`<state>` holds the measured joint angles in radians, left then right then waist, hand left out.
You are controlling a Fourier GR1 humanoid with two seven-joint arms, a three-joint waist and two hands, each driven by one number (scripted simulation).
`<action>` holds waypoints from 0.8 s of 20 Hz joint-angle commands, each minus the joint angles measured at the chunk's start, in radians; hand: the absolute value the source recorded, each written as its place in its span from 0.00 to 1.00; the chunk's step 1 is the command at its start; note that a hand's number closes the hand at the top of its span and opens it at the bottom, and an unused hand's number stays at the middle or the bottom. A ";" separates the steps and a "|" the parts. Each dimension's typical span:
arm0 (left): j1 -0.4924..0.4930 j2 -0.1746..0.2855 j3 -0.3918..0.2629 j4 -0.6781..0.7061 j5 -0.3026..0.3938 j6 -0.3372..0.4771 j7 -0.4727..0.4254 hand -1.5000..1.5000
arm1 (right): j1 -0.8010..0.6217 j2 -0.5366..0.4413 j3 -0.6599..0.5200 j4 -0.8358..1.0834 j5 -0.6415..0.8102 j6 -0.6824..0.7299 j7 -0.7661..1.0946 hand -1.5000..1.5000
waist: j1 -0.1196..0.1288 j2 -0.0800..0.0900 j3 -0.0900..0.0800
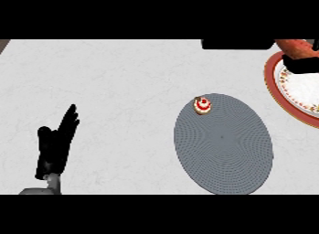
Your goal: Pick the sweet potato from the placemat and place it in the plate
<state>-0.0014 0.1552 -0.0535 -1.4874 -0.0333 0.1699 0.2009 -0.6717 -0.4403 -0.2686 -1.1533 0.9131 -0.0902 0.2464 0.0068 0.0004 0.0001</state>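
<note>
The counter [121, 82] lay open between the left hand [55, 144] and the placemat [224, 146] — on the mat only a small cake [202, 105] stood, at its far-left rim.

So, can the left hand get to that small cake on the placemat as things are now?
Probably yes. Only bare counter lies between the left hand and the small cake, which sits at the upper-left edge of the placemat. The right hand is off over the plate with the sweet potato.
</note>
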 commanded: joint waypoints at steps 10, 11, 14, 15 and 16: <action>-0.075 -0.031 -0.002 -0.025 -0.017 0.007 0.097 0.50 | -0.166 -0.182 -0.100 0.552 0.003 -0.110 -0.176 1.00 | 0.020 0.007 0.001; -0.058 -0.032 -0.001 0.015 -0.025 0.004 0.032 0.50 | -0.145 -0.190 -0.107 0.604 0.007 -0.147 -0.225 1.00 | 0.021 0.009 0.001; -0.077 0.002 0.043 0.053 0.011 -0.040 0.006 0.50 | -0.173 -0.165 -0.108 0.702 0.005 -0.132 -0.210 1.00 | 0.029 0.014 0.001; -0.103 -0.017 0.014 0.058 -0.023 -0.016 0.025 0.50 | -0.177 -0.193 -0.118 0.736 -0.013 -0.081 -0.247 1.00 | 0.028 0.016 0.002; -0.033 -0.037 -0.029 -0.050 -0.040 0.003 0.067 0.50 | -0.162 -0.213 -0.125 0.754 -0.021 -0.052 -0.262 1.00 | 0.033 0.011 0.002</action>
<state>-0.0590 0.1296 -0.0532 -1.4758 -0.0567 0.1647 0.2350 -0.8202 -0.6150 -0.3772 -0.5204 0.9040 -0.1914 0.0304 0.0297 0.0105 0.0016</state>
